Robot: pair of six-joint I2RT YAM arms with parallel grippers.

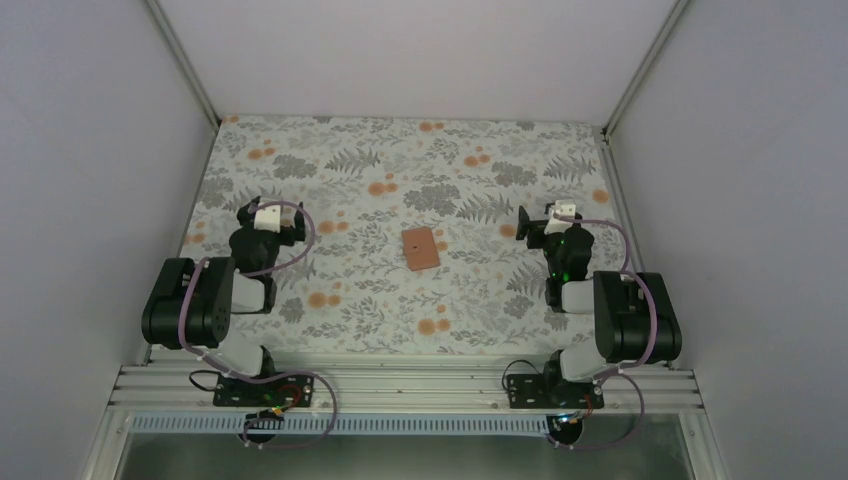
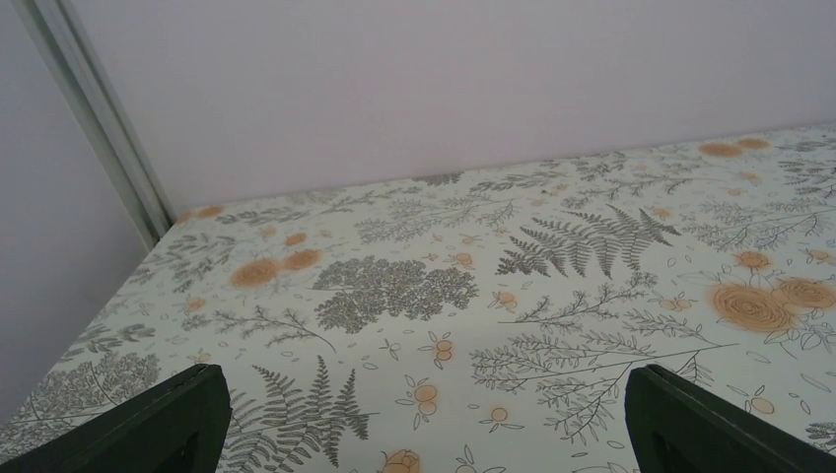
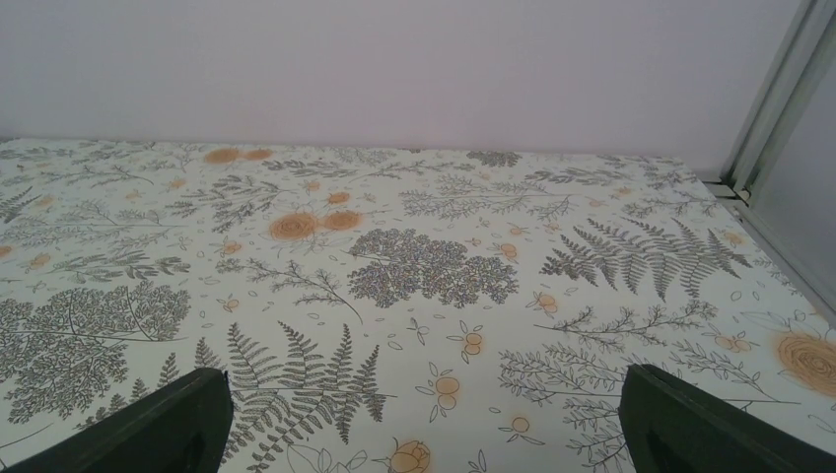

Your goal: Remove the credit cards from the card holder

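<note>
A small brown card holder lies flat on the floral tablecloth near the middle of the table, seen only in the top view. No credit cards show; any in the holder are hidden. My left gripper rests at the left, well apart from the holder, and its jaws stand wide open with nothing between them in the left wrist view. My right gripper rests at the right, also apart from the holder, wide open and empty in the right wrist view.
The floral tablecloth covers the table. Pale walls close in the back and both sides, with metal corner posts at the back left and back right. The arm bases stand on an aluminium rail at the near edge.
</note>
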